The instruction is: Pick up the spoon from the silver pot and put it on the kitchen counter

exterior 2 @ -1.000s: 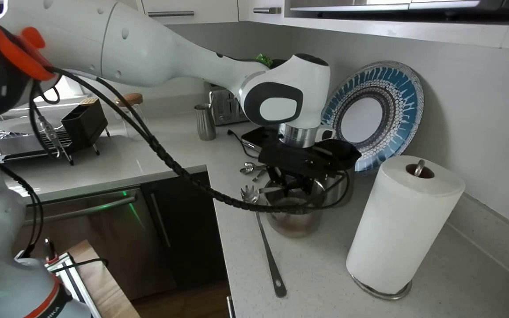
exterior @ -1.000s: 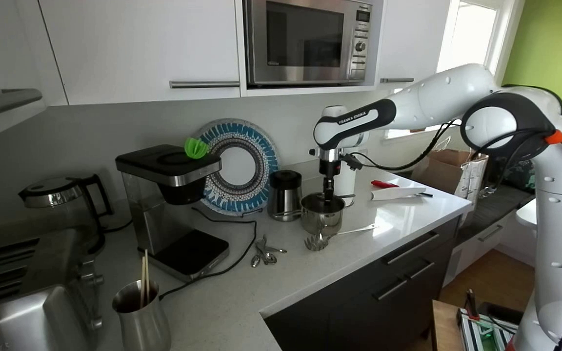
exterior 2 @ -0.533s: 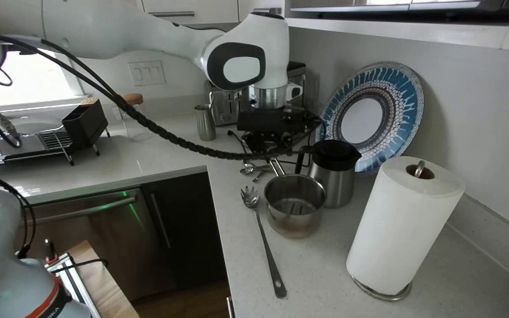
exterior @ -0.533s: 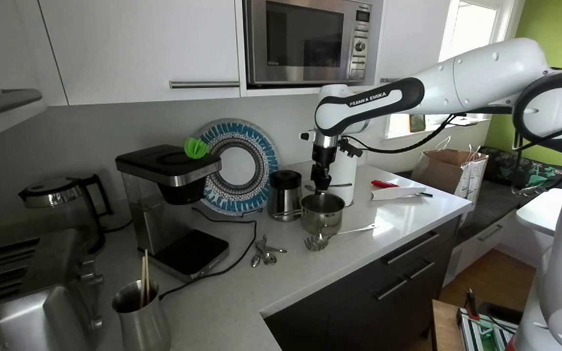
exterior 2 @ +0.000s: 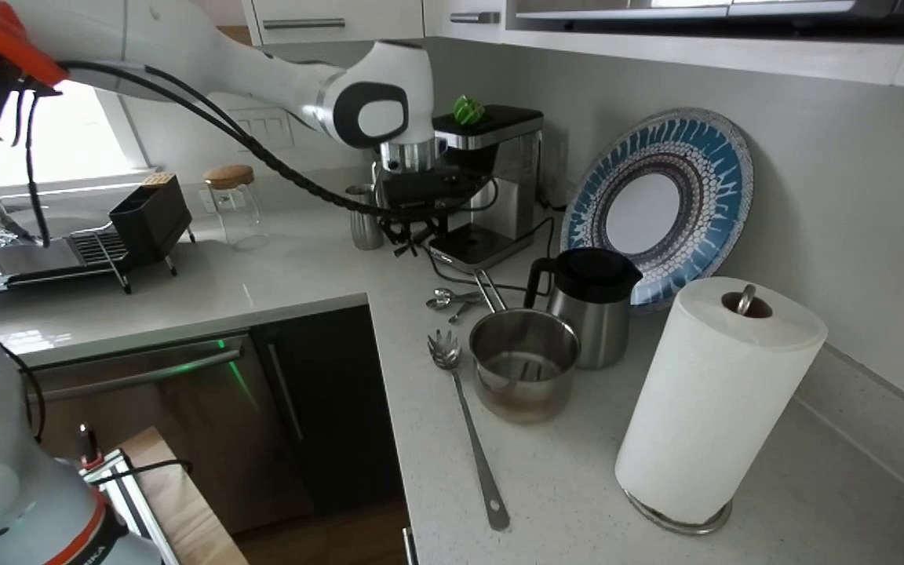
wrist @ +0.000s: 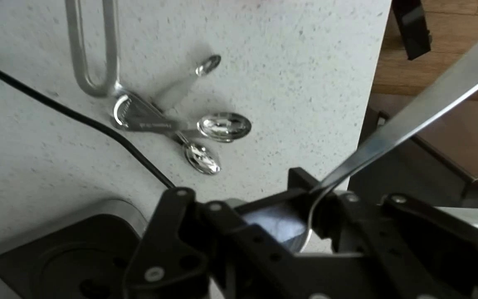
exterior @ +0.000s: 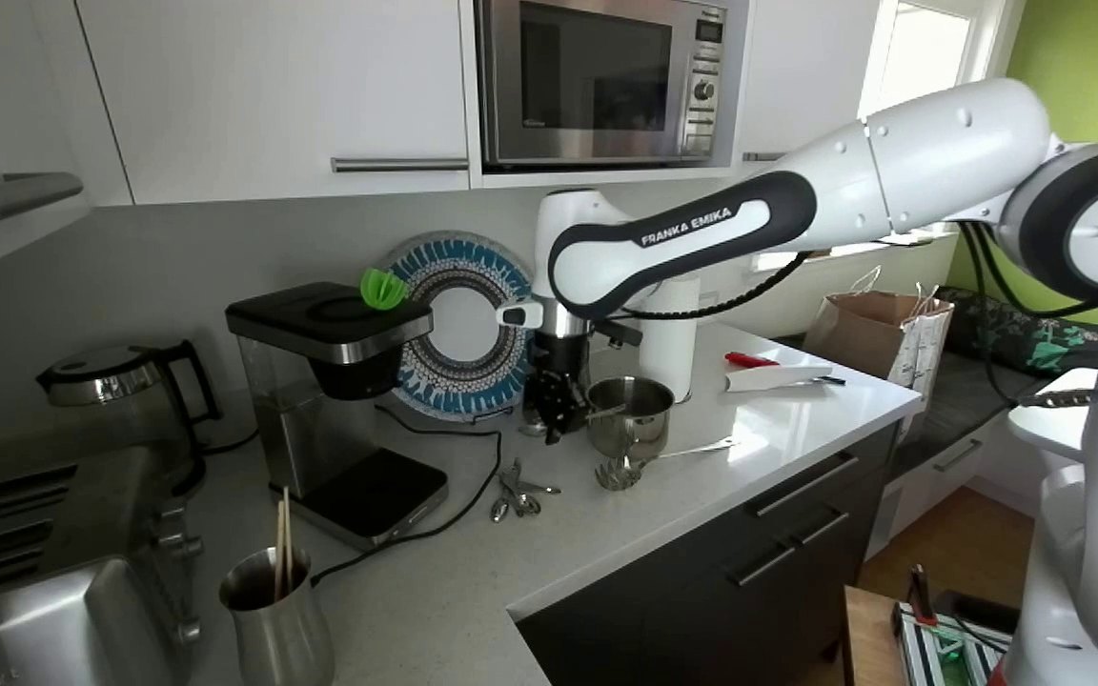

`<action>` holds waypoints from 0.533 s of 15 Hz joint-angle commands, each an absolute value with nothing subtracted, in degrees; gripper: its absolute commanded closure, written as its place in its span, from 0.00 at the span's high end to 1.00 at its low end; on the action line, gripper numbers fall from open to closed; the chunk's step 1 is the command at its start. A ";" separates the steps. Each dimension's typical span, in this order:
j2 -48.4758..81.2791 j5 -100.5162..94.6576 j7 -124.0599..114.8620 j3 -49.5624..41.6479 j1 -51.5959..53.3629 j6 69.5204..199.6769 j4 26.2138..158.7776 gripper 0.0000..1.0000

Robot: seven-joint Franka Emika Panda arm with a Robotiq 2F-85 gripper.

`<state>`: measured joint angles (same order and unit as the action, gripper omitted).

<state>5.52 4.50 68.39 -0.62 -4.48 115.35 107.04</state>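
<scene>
The spoon (wrist: 392,133) is slim and greyish. In the wrist view my gripper (wrist: 318,194) is shut on it near the bowl, and its handle points up to the right. In an exterior view my gripper (exterior: 557,427) hangs above the counter beside the silver pot (exterior: 633,440), with a short piece of the spoon (exterior: 609,412) showing toward the pot. The gripper (exterior 2: 411,245) is also in an exterior view, where the spoon cannot be made out. The shiny silver pot (exterior 2: 519,404) stands upright on the pale kitchen counter (exterior 2: 577,486).
Measuring spoons (wrist: 224,126) lie below the gripper. A black cable (wrist: 77,116) and the coffee maker (exterior 2: 464,239) are close by. A long splayed utensil (exterior 2: 474,428) lies beside the pot. A steel carafe (exterior 2: 597,329) and paper towel roll (exterior 2: 723,408) stand near it.
My gripper has risen out of the pot with the spoon, then moved away from the pot, toward the coffee maker and measuring spoons. The pot has stayed in place.
</scene>
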 commanded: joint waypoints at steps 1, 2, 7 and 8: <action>12.42 5.51 73.79 0.74 -3.43 119.57 104.00 0.01; 13.99 5.44 74.06 1.29 -3.27 121.18 103.39 0.00; 18.12 5.12 74.51 3.43 -3.44 123.08 101.27 0.25; 18.72 4.96 74.62 3.65 -3.47 122.61 100.84 0.27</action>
<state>16.54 4.94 72.98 2.94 -3.19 123.83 103.01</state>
